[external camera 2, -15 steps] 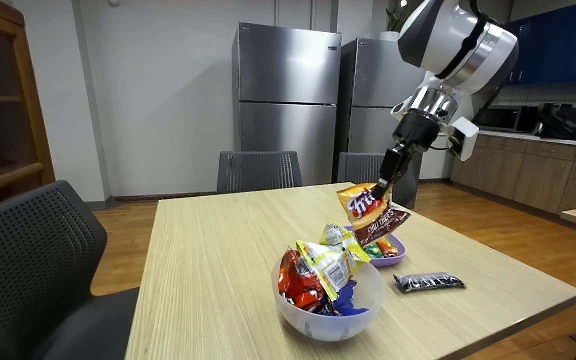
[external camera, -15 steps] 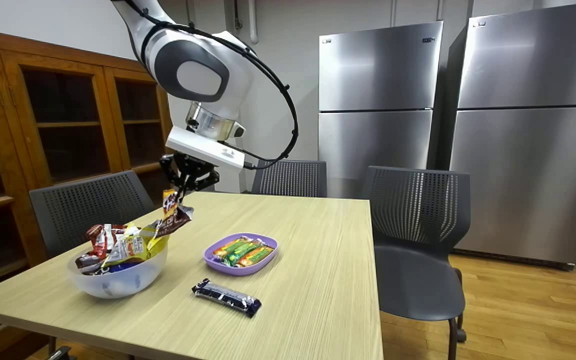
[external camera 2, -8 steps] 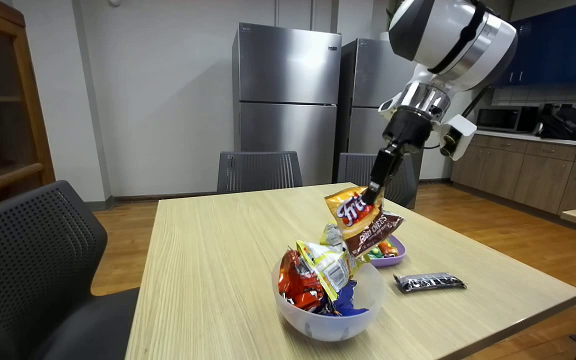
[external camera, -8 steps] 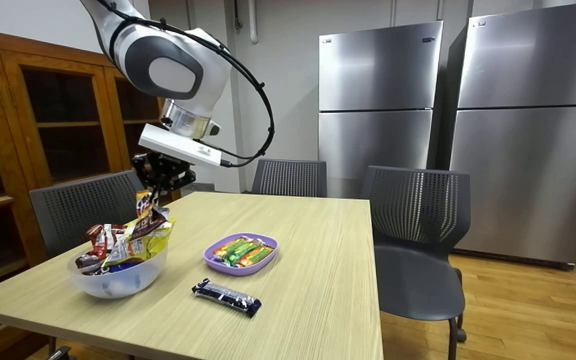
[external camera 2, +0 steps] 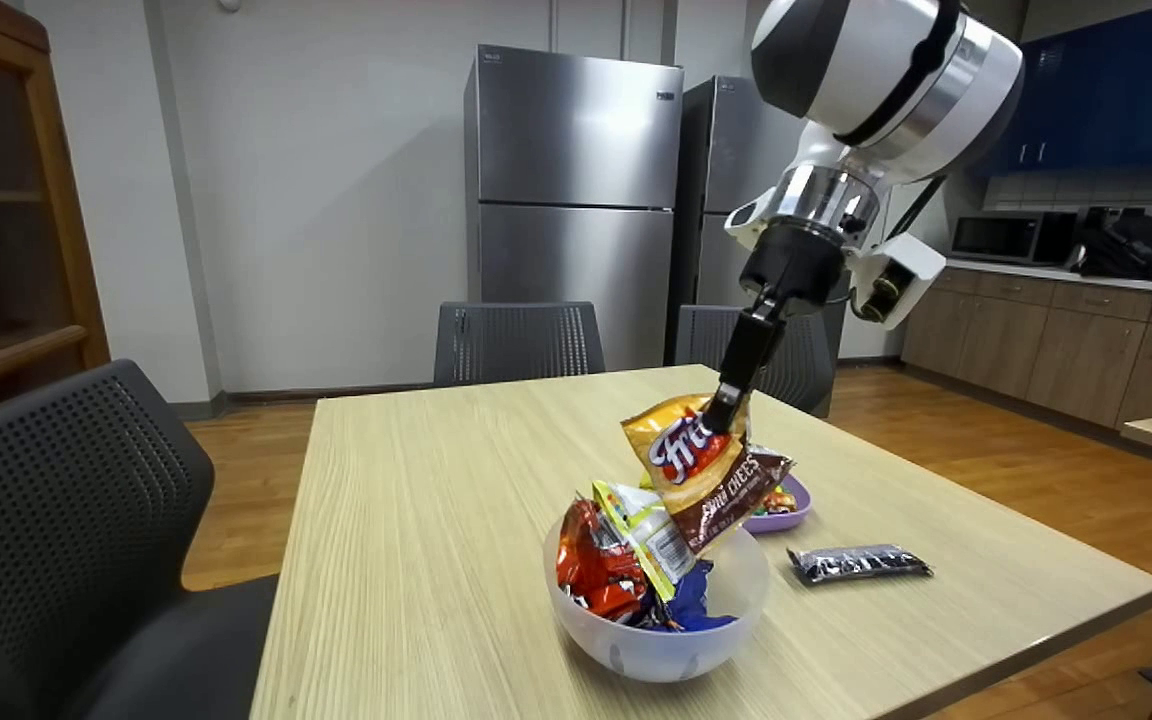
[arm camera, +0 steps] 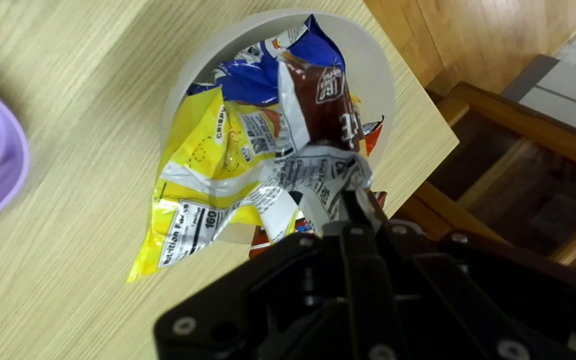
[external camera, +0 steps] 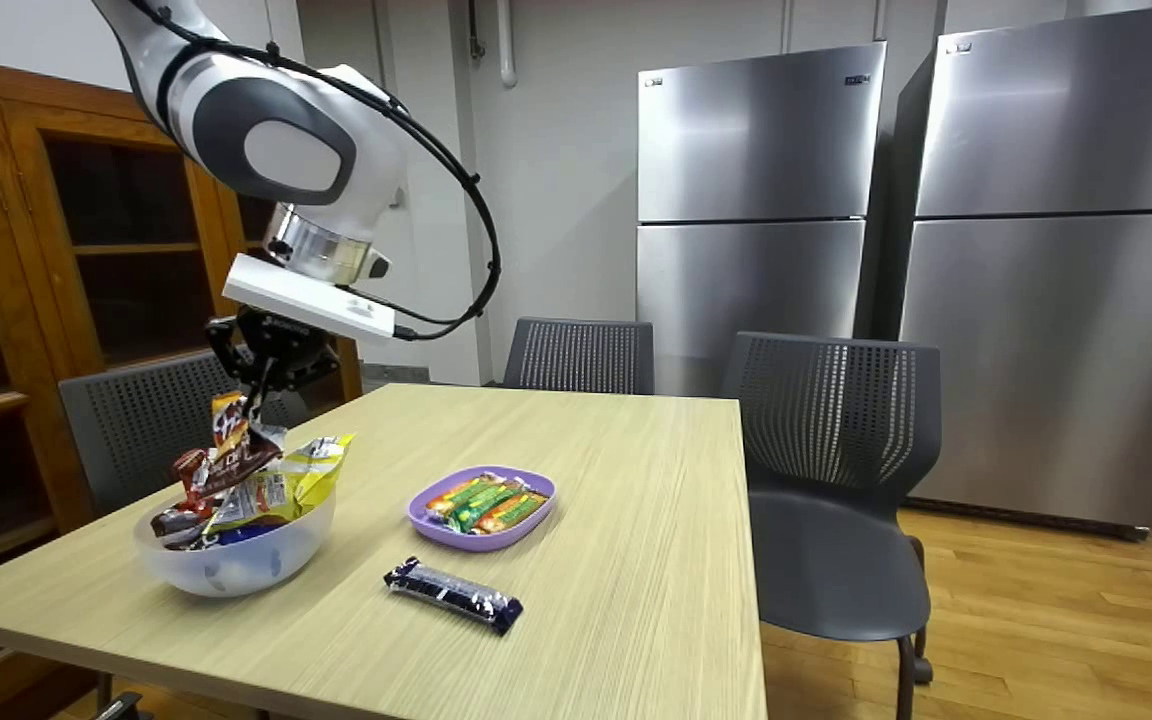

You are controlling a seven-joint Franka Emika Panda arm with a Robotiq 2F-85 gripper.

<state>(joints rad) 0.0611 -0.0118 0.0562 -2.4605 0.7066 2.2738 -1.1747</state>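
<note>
Orange/brown Fritos bag is pinched by its upper edge in the claw, which is squeezed tight on it. It's held tilted over the frosted bowl on the table, lower end right by what's piled in there, incl. a yellow bag, blue bag & red bag. Whether those are touched can't be told tbh. Purple dish w/ green & orange wrapped snacks is set nearby, + a dark wrapped bar is laid near bowl & dish, apart from both.
</note>
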